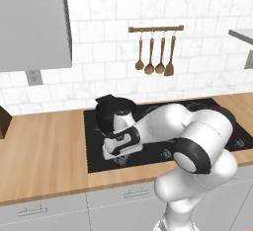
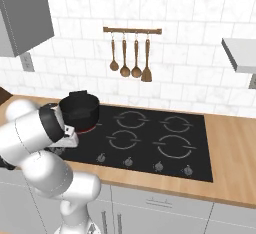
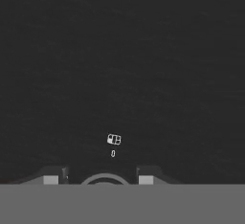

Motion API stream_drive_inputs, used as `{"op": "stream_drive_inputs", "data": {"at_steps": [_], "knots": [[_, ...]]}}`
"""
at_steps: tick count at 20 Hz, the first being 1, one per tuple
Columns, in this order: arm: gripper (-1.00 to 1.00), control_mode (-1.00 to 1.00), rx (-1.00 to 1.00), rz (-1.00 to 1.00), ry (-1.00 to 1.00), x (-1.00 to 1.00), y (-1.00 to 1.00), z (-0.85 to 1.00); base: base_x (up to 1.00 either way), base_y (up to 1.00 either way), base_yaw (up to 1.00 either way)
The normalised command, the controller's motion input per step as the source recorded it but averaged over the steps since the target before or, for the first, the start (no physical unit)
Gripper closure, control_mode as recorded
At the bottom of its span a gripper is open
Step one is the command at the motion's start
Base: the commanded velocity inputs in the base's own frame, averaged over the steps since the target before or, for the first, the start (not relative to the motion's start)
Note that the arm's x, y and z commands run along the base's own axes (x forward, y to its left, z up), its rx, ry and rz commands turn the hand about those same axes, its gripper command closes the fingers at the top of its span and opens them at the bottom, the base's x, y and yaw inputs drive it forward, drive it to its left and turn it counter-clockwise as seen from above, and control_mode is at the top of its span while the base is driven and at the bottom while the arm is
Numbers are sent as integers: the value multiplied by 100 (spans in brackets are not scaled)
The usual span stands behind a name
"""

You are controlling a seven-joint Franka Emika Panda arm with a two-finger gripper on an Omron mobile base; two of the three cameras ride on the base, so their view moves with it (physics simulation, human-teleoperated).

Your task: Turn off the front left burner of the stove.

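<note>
The stove (image 1: 95, 153) (image 2: 148, 130) is a glossy black glass cooktop set into the wooden counter. A black pot (image 1: 114, 107) (image 2: 80, 108) stands on its left side, and the red glow of the back left burner (image 2: 88, 127) shows at the pot's base. My gripper (image 1: 119, 159) (image 3: 99, 179) points down at the stove's front left edge. In the hand view its fingertips (image 3: 52, 178) stand on either side of a small round knob (image 3: 104, 179), open around it. Small white markings (image 3: 114, 140) sit on the glass just beyond the knob.
More knobs (image 2: 128, 162) line the stove's front edge, with grey ring markings (image 2: 172, 147) behind them. Wooden utensils (image 1: 154, 52) hang on the tiled wall. A grey cabinet (image 1: 32, 22) hangs at the upper left. Drawers (image 1: 44, 210) run below the counter.
</note>
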Motion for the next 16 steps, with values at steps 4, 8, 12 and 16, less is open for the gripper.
{"op": "stream_drive_inputs", "data": {"at_steps": [4,8,12,16], "knots": [[100,-100,0,-40,0,-31,-44,-15,0,0,0],[100,-100,0,-37,0,-42,-64,-14,0,0,0],[100,-100,0,-37,0,-35,-61,-13,0,0,0],[100,-100,0,-40,2,-23,-51,-14,0,0,0]]}}
